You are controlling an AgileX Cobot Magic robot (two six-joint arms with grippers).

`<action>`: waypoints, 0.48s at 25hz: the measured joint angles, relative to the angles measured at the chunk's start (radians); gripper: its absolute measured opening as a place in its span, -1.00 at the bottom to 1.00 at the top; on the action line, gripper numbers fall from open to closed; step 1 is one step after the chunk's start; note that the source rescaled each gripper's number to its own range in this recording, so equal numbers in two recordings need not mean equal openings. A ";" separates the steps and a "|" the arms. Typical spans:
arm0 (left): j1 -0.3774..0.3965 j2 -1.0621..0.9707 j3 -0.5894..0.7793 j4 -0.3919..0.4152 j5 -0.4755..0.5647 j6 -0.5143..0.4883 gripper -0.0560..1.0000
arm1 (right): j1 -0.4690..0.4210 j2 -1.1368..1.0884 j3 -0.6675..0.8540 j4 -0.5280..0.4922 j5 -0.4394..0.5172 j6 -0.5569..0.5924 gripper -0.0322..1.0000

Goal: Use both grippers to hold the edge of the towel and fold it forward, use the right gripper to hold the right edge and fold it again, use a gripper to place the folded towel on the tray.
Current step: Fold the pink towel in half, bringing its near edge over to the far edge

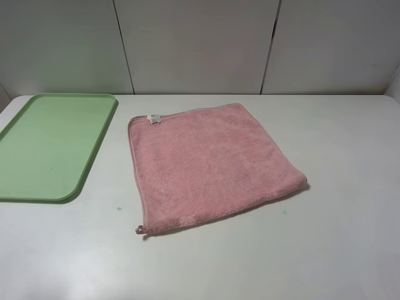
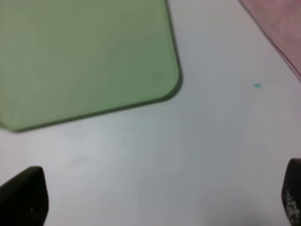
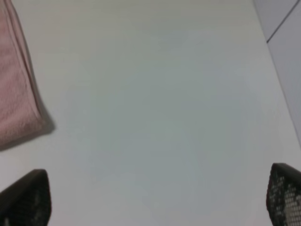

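Note:
The pink towel [image 1: 212,165] lies flat and unfolded on the white table, turned slightly, with a white tag [image 1: 154,118] at its far left corner and a loop [image 1: 140,230] at its near left corner. Its hemmed near edge [image 1: 219,214] faces the front. The pale-green tray [image 1: 50,147] lies empty to its left. Neither arm shows in the exterior high view. My left gripper [image 2: 157,197] is open over bare table, near the tray's corner [image 2: 84,56] and a strip of towel [image 2: 277,23]. My right gripper [image 3: 155,195] is open beside the towel's corner [image 3: 14,94].
White wall panels [image 1: 200,44] stand behind the table's far edge, and one panel [image 3: 287,28] shows in the right wrist view. A small teal speck [image 1: 119,208] marks the table between tray and towel. Bare white table lies in front of and right of the towel.

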 joint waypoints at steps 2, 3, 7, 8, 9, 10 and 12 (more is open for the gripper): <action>-0.040 0.080 -0.031 -0.022 -0.019 0.061 0.98 | 0.016 0.073 -0.008 0.000 -0.050 -0.027 1.00; -0.071 0.119 -0.048 -0.032 -0.031 0.085 0.98 | 0.030 0.112 -0.012 0.000 -0.077 -0.048 1.00; -0.222 0.262 -0.107 -0.027 -0.046 0.170 0.98 | 0.114 0.253 -0.014 0.000 -0.147 -0.140 1.00; -0.264 0.292 -0.117 -0.021 -0.047 0.186 0.98 | 0.140 0.287 -0.014 0.000 -0.157 -0.168 1.00; -0.303 0.326 -0.125 -0.018 -0.048 0.206 0.98 | 0.161 0.315 -0.014 0.000 -0.162 -0.198 1.00; -0.336 0.360 -0.130 -0.016 -0.049 0.224 0.98 | 0.188 0.347 -0.014 0.000 -0.170 -0.227 1.00; -0.382 0.417 -0.135 -0.015 -0.054 0.252 0.98 | 0.236 0.407 -0.014 0.000 -0.187 -0.297 1.00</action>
